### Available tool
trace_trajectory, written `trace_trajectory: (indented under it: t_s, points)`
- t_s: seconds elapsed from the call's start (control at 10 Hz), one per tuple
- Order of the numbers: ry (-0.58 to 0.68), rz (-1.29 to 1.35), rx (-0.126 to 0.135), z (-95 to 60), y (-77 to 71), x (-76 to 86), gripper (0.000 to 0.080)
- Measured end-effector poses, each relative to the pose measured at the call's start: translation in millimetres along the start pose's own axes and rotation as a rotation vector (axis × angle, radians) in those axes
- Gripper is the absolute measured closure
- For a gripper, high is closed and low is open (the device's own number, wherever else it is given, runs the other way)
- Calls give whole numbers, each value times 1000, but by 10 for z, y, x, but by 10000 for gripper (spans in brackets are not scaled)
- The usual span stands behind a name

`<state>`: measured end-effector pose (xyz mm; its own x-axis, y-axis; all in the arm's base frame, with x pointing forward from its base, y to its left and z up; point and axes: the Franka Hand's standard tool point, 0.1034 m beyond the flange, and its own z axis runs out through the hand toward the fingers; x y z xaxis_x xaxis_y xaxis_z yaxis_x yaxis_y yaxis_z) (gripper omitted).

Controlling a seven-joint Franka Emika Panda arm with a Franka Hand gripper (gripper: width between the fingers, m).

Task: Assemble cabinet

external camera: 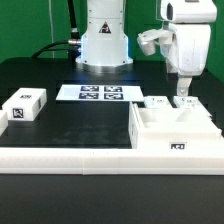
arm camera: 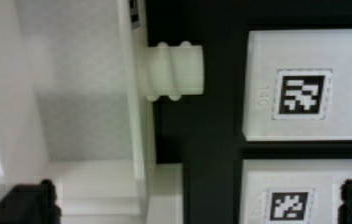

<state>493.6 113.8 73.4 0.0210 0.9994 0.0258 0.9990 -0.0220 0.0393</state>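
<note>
The cabinet [external camera: 176, 132] is a large white box with open inner compartments and a tag on its front, at the exterior view's right. My gripper [external camera: 183, 96] hangs just above its far edge, open and empty. In the wrist view the gripper [arm camera: 191, 206] is open, with black fingertips [arm camera: 22, 205] at both lower corners. They straddle the cabinet wall [arm camera: 66, 110] and a tagged white block [arm camera: 306, 195]. A ribbed white knob [arm camera: 176, 70] sticks out of that wall. A second tagged block [arm camera: 306, 92] lies beside it. Both blocks [external camera: 156, 102] rest on the black table behind the cabinet.
A white tagged box [external camera: 25, 106] sits at the exterior view's left. The marker board [external camera: 98, 93] lies in front of the robot base [external camera: 105, 40]. A long white border rail [external camera: 65, 156] runs along the table's near side.
</note>
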Motion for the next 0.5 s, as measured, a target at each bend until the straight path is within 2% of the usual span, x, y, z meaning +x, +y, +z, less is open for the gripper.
trace_trajectory:
  t_s: [0.3,0.5]
  points:
    - [0,4,5,20,-29,6,2]
    - [20,15,-5,87,-265,162,2]
